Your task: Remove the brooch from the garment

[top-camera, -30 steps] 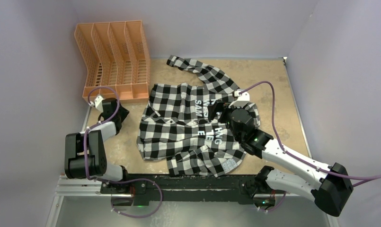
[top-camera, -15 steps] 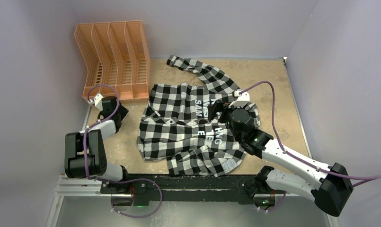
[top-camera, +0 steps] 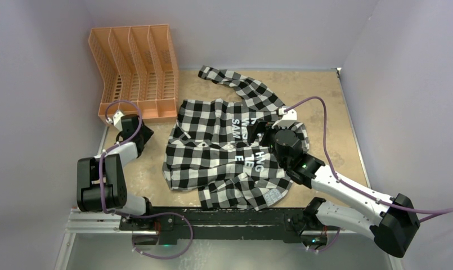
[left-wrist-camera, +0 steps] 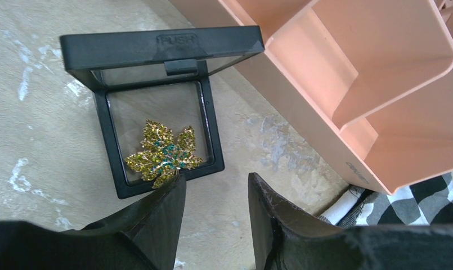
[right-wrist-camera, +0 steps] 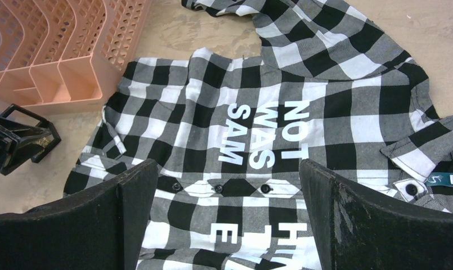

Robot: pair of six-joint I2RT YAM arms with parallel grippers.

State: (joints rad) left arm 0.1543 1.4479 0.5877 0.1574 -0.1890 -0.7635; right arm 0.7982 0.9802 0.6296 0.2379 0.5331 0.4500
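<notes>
lying in the lid-up black case (left-wrist-camera: pixel 102 132), the brooch (left-wrist-camera: pixel 163 153) looks stowed off the garment (right-wrist-camera: pixel 325 95); left gripper (left-wrist-camera: pixel 215 183) half-open, right gripper (right-wrist-camera: pixel 228 166) wide, both empty.

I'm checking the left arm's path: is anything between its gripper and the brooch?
Nothing visible. The brooch lies exposed in the open black case, its lid raised at the far side; the left gripper, jaws apart and empty, is just at the case's near edge.
</notes>
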